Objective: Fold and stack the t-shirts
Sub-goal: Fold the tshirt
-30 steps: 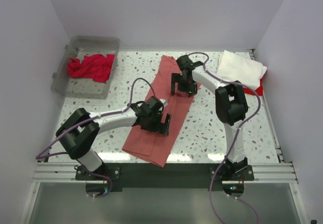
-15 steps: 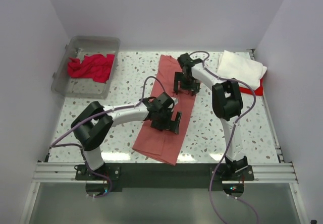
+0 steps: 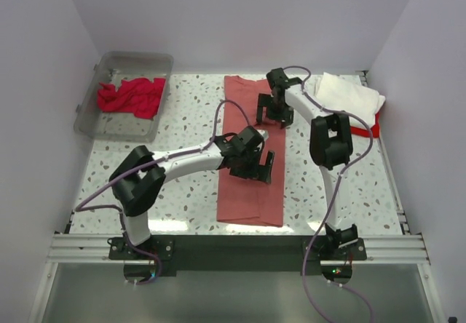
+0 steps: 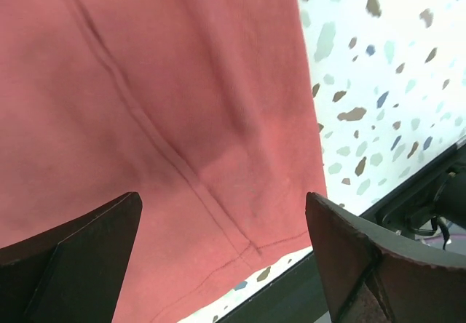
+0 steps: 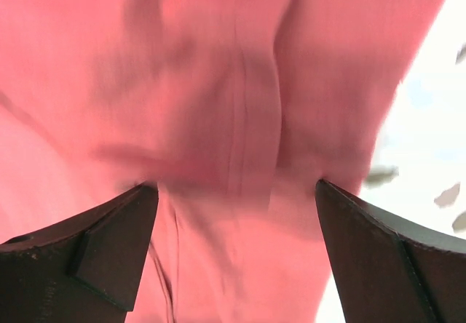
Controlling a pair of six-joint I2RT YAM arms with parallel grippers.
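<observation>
Jaws wide on left gripper [image 3: 255, 174] and right gripper [image 3: 274, 119] — speckled table [image 3: 182, 126], pale walls [image 3: 240, 17].

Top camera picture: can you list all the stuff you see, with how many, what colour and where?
coral-red t-shirt: one, faded coral red, folded into a long strip down the middle of the table
white t-shirt: one, white, far right corner
bright red t-shirt: one, bright red, under the white one, only an edge shows
crimson t-shirt: one, crimson, bunched up inside the bin
clear bin: one, see-through grey, far left corner
table: one, white with dark speckles
arms: two, white and black, bases at the near edge
left gripper: one, black, open, over the middle of the coral-red t-shirt
right gripper: one, black, open, over its far end
</observation>
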